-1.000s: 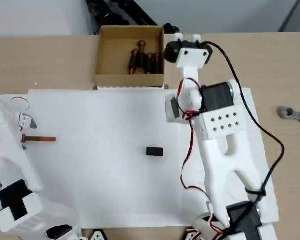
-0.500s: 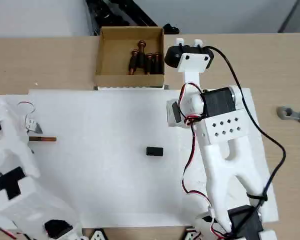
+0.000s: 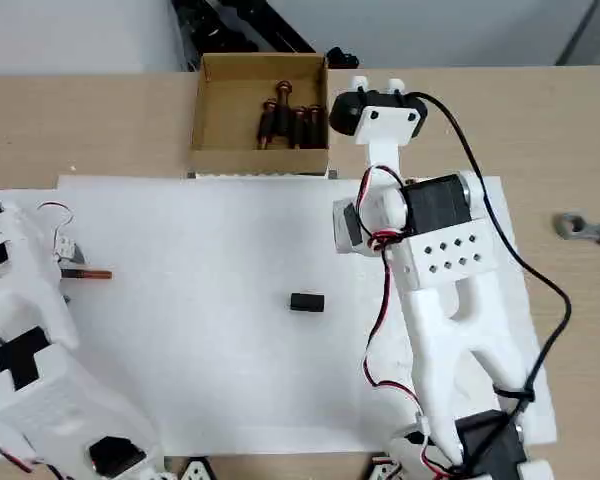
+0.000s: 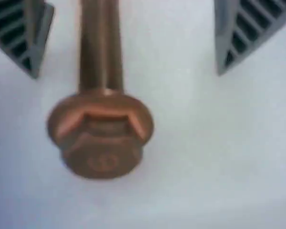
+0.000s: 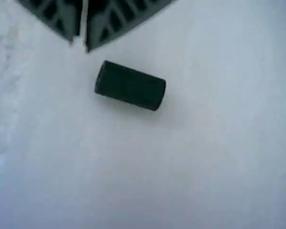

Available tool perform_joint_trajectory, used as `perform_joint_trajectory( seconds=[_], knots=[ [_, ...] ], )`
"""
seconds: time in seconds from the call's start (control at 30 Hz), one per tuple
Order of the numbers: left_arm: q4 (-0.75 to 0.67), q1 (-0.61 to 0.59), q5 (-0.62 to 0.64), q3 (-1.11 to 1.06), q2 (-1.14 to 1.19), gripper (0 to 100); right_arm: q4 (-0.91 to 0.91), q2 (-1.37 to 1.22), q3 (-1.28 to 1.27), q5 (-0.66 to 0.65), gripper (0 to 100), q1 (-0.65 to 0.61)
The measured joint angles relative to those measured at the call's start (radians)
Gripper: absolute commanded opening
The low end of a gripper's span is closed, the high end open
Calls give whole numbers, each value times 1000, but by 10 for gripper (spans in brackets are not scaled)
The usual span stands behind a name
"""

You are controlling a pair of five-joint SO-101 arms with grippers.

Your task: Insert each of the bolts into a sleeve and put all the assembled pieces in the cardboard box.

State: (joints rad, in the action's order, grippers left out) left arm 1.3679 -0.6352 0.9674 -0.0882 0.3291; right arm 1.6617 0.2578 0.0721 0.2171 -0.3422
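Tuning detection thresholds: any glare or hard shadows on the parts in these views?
Left wrist view: copper flanged bolt has soft highlights on its head, faint shadow around it. Right wrist view: black cylindrical sleeve is matte, no glare, soft shadow beside it. High view: white foam sheet evenly lit, no hard shadows.

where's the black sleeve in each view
high view: black sleeve lies mid-sheet.
right wrist view: black sleeve on its side, just beyond the shut right end effector.
left wrist view: the copper bolt instead, inside the open left end effector.
shared landmark: the white sheet.
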Motion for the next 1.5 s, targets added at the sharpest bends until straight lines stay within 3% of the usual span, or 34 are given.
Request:
perform_joint_trajectory(
  seconds=[0.3, 0.87, 0.97, 1.1, 1.27, 1.5],
  knots=[
    [-23, -2, 71, 31, 0, 228, 0, 0, 0, 0, 4, 0],
    [-75, 3, 78, 86, 130, 227, 0, 0, 0, 0, 4, 0],
    [-68, 3, 75, 103, 140, 171, 0, 0, 0, 0, 4, 0],
    [-71, 14, 6, 120, 141, 13, 0, 0, 0, 0, 4, -14],
    [-86, 26, -84, 129, 141, 6, 0, 0, 0, 0, 4, -32],
    [-64, 26, -100, 143, 143, 6, 0, 0, 0, 0, 4, -32]
  ],
)
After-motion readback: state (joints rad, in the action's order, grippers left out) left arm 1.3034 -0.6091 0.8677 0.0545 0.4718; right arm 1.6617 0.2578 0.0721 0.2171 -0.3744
